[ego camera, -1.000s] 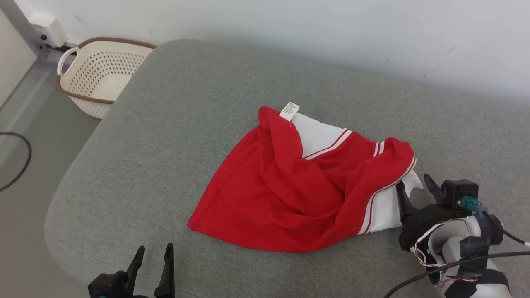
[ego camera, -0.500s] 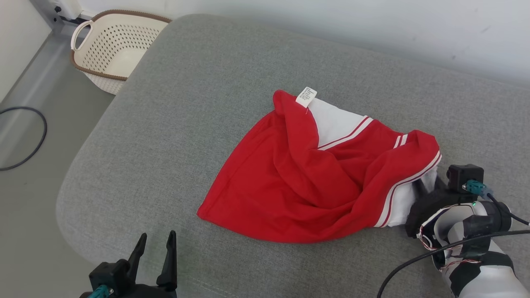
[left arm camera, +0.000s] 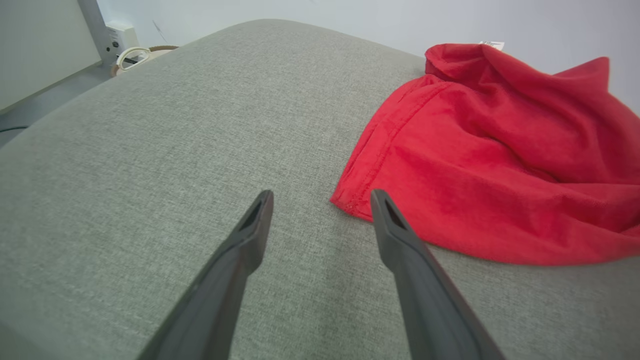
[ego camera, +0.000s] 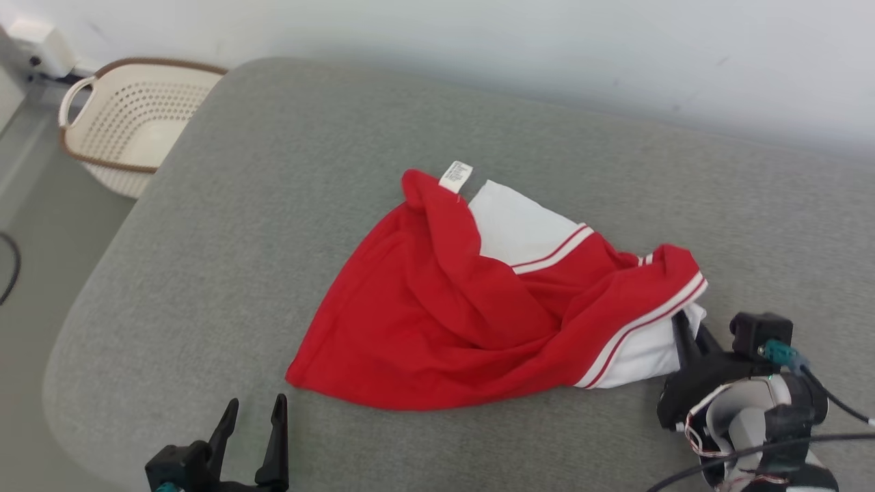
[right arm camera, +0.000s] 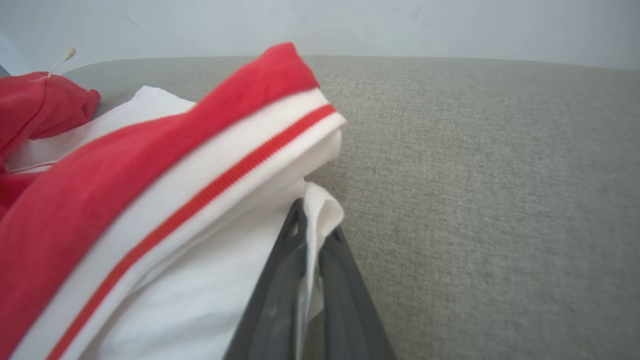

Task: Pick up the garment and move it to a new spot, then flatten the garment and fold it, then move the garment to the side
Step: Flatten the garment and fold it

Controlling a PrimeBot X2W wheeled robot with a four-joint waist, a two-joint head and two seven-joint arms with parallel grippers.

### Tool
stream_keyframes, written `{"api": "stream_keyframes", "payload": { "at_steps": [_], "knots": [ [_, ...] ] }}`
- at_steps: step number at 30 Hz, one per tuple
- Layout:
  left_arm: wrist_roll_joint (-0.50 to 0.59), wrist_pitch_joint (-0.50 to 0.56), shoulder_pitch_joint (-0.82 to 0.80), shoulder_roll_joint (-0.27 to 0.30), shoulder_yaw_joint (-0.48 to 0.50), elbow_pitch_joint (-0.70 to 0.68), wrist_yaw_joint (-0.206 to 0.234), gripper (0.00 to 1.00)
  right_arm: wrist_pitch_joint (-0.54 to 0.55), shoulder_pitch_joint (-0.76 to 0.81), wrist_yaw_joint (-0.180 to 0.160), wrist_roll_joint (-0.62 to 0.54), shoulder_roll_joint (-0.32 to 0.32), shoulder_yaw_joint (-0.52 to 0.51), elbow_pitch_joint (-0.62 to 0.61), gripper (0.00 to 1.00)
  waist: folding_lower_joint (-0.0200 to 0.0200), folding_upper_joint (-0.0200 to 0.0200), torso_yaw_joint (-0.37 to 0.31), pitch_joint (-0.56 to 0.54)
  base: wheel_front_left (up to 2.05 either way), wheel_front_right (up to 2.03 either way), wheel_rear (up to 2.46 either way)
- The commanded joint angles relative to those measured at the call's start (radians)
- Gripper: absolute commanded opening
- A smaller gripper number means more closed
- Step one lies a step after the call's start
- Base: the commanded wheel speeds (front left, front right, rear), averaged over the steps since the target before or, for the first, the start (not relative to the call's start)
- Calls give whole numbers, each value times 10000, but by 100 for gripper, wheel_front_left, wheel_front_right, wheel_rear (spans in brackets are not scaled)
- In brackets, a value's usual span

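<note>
Found the left gripper [ego camera: 256, 403] at the lower left of the head view, low over the front edge of the grey cushion [ego camera: 225, 225], its two dark fingers spread wide and holding nothing. Saw, in the left wrist view, the same left gripper [left arm camera: 321, 195] aimed across bare grey fabric, with the near red corner of the garment [left arm camera: 490, 150] lying just beside the tip of one finger [left arm camera: 400, 240], close to it but apart.

Found the right gripper [ego camera: 687, 326] at the lower right, fingers pressed together on the white edge of the garment [ego camera: 465, 314]. Confirmed this in the right wrist view: right gripper [right arm camera: 314, 220] pinching a thin fold of white cloth, the fold curling over the tips, and the red-and-white striped band of the garment [right arm camera: 125, 200] bunched just above and left of them.

Around these, from the left: noted a dark cable [ego camera: 14, 263] on the floor, then a cream perforated basket [ego camera: 123, 123] with a brown rim beside the cushion's far left corner, well apart from the cloth. Saw the garment crumpled near the cushion's middle and reaching toward the right, mostly red on top, with a white panel showing at the far side and a small white label [ego camera: 456, 176] at its far edge. Saw a pale wall [ego camera: 513, 41] behind the cushion.
</note>
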Motion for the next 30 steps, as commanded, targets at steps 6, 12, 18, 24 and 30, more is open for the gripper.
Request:
{"api": "stream_keyframes", "payload": {
  "at_steps": [6, 12, 18, 24, 30],
  "knots": [
    [87, -11, 399, 6, 65, 132, -55, 100, -5, 1014, -8, 326, -8, 106, -513, 0, 0, 0, -1585, -1055, 0, 0, 0],
    [-38, -11, 570, 7, 24, 160, -43, 100, -5, 1768, -8, 743, -125, 479, -971, 0, 0, 0, -2453, -1469, 0, 0, 0],
    [-71, -11, 649, 6, 6, 225, -3, 100, -1, 2277, -8, 1459, -214, 1316, -1009, 9, 0, 0, -3035, -1680, 0, 0, 0],
    [-85, -11, 706, 6, -61, 298, -17, 100, 15, 2279, -6, 2115, -495, 1864, -712, 100, 0, 0, -3203, -1812, 0, 0, 0],
    [-121, -10, 714, 6, -126, 283, -20, 100, -16, 2357, -6, 2432, -901, 1662, -715, 100, 0, 0, -3105, -1874, 0, 0, 0]
  ]
}}
